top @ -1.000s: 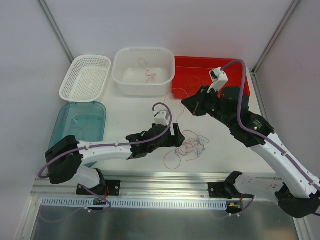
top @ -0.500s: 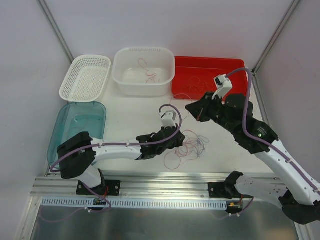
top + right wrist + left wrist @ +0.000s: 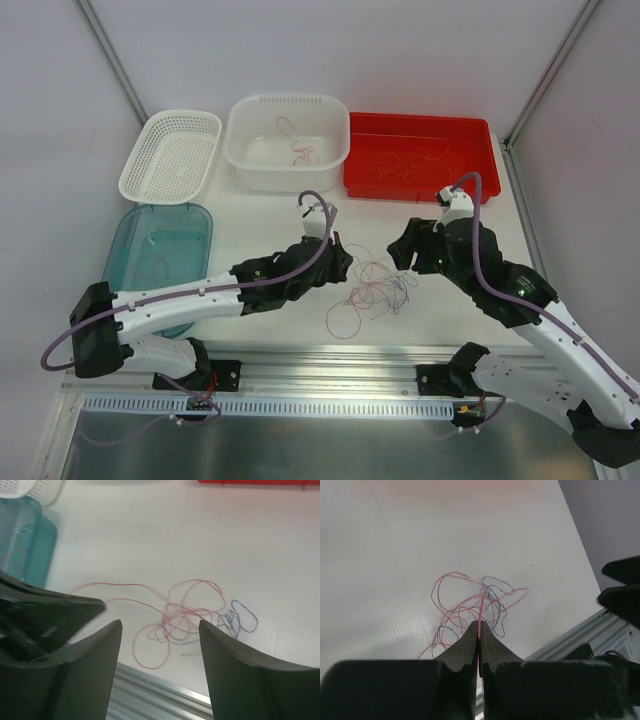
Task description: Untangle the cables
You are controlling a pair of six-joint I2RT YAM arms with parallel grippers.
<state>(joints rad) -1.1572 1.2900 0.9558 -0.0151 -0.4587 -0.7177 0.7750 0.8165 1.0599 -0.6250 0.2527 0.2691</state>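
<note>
**Hidden, cropped and too fine to trace**

From above, the left tool (image 3: pixel 340 265) has its fingertips buried under its own wrist, and the cables (image 3: pixel 375 285) are too thin to follow strand by strand. In the left wrist view one red cable (image 3: pixel 481 612) vanishes between the closed fingers (image 3: pixel 465 647). The right wrist view crops the teal tray (image 3: pixel 22 532) at its left edge and the red bin (image 3: pixel 260 481) at the top.

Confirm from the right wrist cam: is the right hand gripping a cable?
No: the right hand stands open with nothing in it, and the cables lie loose on the table beneath it.
</note>
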